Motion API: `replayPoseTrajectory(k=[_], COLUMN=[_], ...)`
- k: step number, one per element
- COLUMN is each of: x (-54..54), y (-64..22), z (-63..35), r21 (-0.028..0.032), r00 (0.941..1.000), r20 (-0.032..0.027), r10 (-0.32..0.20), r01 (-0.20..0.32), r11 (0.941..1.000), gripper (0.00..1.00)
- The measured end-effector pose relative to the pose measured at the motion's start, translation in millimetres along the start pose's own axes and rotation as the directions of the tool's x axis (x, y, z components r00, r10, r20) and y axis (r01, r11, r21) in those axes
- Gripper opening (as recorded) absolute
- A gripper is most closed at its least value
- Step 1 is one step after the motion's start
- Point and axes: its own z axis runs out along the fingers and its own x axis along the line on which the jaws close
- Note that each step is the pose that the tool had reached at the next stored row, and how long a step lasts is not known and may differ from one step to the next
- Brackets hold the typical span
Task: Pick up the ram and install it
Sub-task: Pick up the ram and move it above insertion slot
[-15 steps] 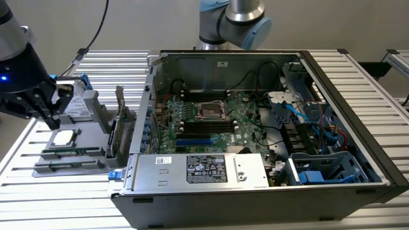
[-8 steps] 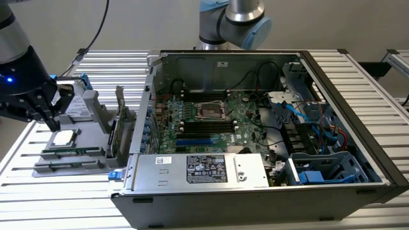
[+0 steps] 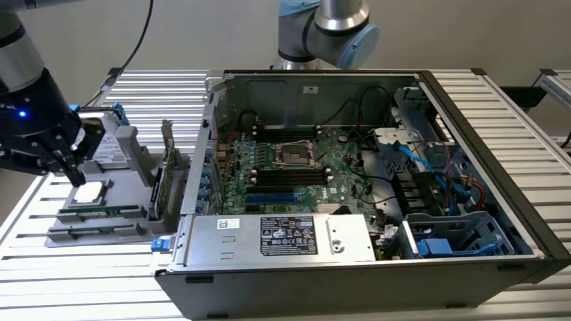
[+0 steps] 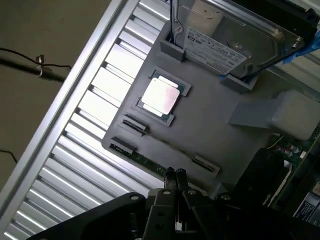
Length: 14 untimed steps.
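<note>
Ram [image 4: 142, 161]: long thin green stick, seated in gray holder [image 4: 210, 130]; hand [image 4: 175, 173] closed, empty, near it.

jaws: closed, just by ram [image 4: 144, 160] | ram: upright in gray holder [image 4: 210, 125] | CPU [image 4: 160, 96]: mid-holder

Parts holder [image 3: 116, 190] sits on the slatted table [image 3: 53, 267]. On the holder:
- CPU [image 3: 87, 192] mid-deck
- hard drive [image 3: 107, 146] upright behind the CPU
- ram [image 3: 100, 212] upright along the near edge
- expansion card [image 3: 166, 175] upright at the exterior view's right side

Gripper [image 3: 73, 177] hangs over the holder by the CPU. Open computer case [image 3: 357, 287] stands just beside the holder, on the exterior view's right.
</note>
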Motion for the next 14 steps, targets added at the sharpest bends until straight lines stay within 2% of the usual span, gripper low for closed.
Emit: replayPoseTrajectory(k=[4,7,10,14], x=[-0.1,-0.2,-0.3,-0.4], y=[-0.1,-0.3,-0.4,-0.5], z=[2.5,4.5,6.5,9.2], r21=[0.0032,0.0054,0.0074,0.0098], r00=[0.9974,0.9920,0.9836,0.9677], r20=[-0.0044,-0.0077,-0.0111,-0.0160], r10=[-0.072,-0.126,-0.180,-0.251], r01=[0.072,0.126,0.180,0.252], r11=[0.9974,0.9920,0.9836,0.9678], gripper=[0.10,0.10,0.10,0.10])
